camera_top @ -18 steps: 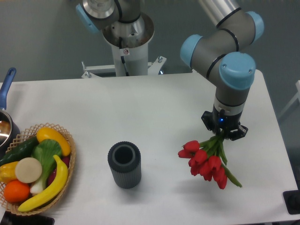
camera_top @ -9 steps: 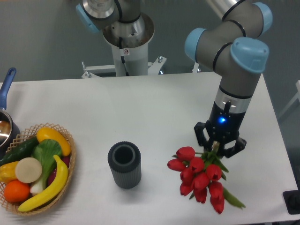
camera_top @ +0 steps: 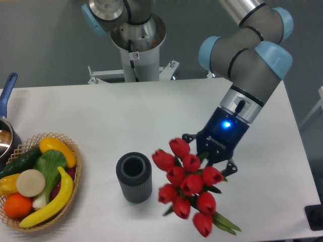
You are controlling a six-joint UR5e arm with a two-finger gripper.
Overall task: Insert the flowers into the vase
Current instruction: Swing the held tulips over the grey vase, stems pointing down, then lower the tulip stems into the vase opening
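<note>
Tulips [camera_top: 187,191] x10, vase [camera_top: 133,178] x1

On the bench [camera_top: 166,111], the vase [camera_top: 133,177] stands lower centre, the flowers [camera_top: 187,187] just right of it below the pincer [camera_top: 211,154], a basket [camera_top: 75,176] far left.

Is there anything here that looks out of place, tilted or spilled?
Nothing is spilled or damaged. The vase stands upright with its mouth empty. The only unusual point is that the flowers, held in the gripper, hang beside the vase with the red buds facing the camera, not above its mouth. The fruit and vegetables sit tidily in the basket.
</note>
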